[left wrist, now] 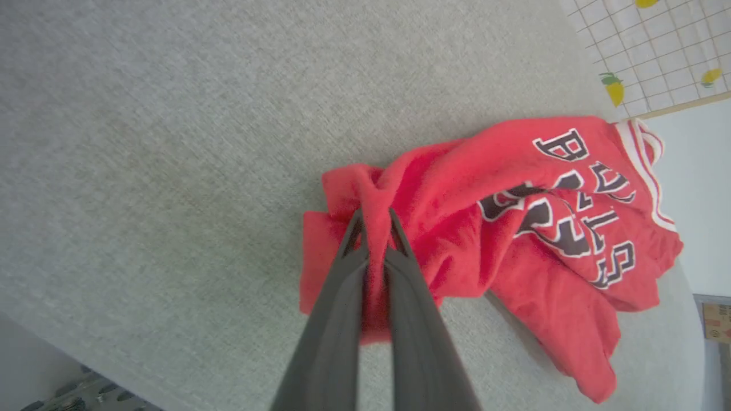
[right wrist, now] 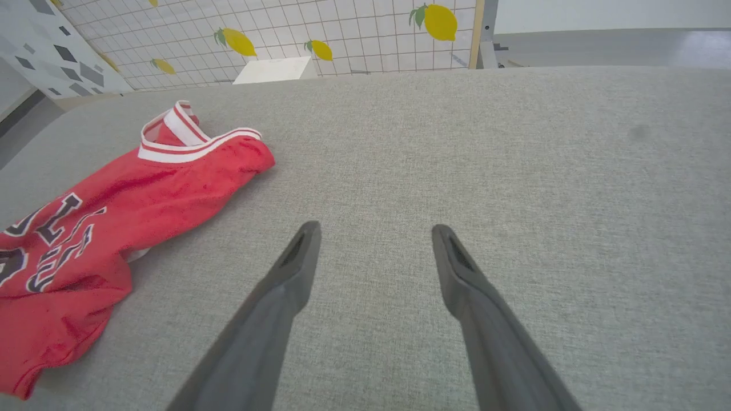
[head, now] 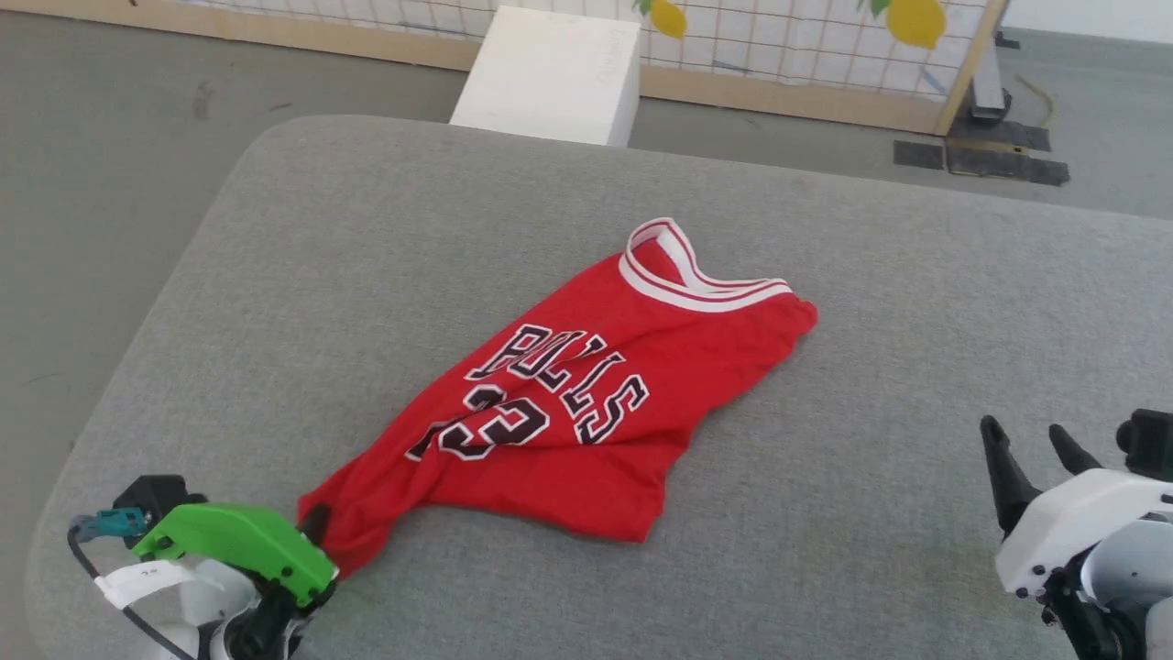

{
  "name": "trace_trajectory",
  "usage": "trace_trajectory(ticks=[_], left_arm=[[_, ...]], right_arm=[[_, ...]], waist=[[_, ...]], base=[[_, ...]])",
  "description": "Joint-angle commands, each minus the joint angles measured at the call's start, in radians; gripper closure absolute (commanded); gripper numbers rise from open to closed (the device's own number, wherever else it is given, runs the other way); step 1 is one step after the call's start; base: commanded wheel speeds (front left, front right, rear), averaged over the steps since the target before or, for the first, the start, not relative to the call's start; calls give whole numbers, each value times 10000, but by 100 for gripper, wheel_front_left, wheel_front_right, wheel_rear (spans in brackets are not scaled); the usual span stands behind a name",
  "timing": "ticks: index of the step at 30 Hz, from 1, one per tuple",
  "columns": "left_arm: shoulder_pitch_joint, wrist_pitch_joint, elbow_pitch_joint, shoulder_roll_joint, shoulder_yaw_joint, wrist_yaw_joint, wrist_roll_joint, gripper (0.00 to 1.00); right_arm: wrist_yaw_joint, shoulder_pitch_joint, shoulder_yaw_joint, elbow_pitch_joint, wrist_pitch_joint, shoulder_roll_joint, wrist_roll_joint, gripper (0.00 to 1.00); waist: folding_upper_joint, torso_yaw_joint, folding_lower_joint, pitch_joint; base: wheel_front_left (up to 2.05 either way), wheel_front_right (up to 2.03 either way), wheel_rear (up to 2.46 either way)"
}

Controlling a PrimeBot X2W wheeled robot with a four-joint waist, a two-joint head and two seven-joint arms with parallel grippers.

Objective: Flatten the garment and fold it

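Note:
The garment (head: pixel 586 403) is a red jersey with white striped trim and black-and-white lettering, lying crumpled and bunched on the grey table (head: pixel 825 568). Its trimmed neck points to the far side, its lower end toward the near left. My left gripper (head: pixel 316 532) is shut on that lower corner. In the left wrist view a fold of red cloth (left wrist: pixel 374 228) is pinched between the two dark fingers of the left gripper (left wrist: pixel 375 220). My right gripper (head: pixel 1026 440) stands open at the near right, well clear of the garment (right wrist: pixel 114 211). Only bare table lies between the fingers of the right gripper (right wrist: pixel 374 231).
A white box (head: pixel 550 73) stands on the floor beyond the table's far edge. Behind it runs a wood-framed grid panel (head: pixel 806 55) with lemon pictures. The table's rounded left edge (head: pixel 137 348) drops to grey floor. Bare table spreads to the right of the garment.

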Motion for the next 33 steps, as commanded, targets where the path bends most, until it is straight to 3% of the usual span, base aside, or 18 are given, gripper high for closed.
trace_trajectory(ticks=[1, 5, 9, 13, 15, 23, 33], left_arm=[[-96, -104, -307, -188, 101, -169, -321, 0], [-465, -1236, -1090, -170, 540, -540, -228, 0], [-902, -3559, -1645, 487, 403, -1379, 1393, 0], [-978, -6035, -1572, 628, 31, -2170, 2683, 0], [-935, -6722, -1383, 623, -246, -2410, 3204, 0], [-1187, -7182, -1014, 3, -631, -2756, 4239, 0], [-1549, -7190, -1140, -773, -265, -3178, 4524, 0]], right_arm=[[-13, -106, 70, 51, 27, -1, 8, 0], [-13, -224, 311, 99, 69, -1, -54, 0], [-13, -604, 654, 272, 189, -1, -115, 0], [-13, -1273, 1180, 718, 638, -1, -391, 0], [-13, -1767, 1540, 1047, 971, -1, -507, 0], [-13, -4225, 2957, 3034, 2114, -1, -1336, 0], [-13, -6180, 3531, 5403, 2574, -1, -2281, 0]], waist=[[0, 100, 0, -24], [0, 79, 0, 60], [0, -38, 0, 174], [0, -119, 0, 372], [0, -130, 0, 521], [0, 264, 0, 1340], [0, 987, 0, 2405]], base=[[0, 0, 0], [0, 0, 0], [0, 0, 0], [0, 0, 0], [0, 0, 0], [0, 0, 0], [0, 0, 0]])
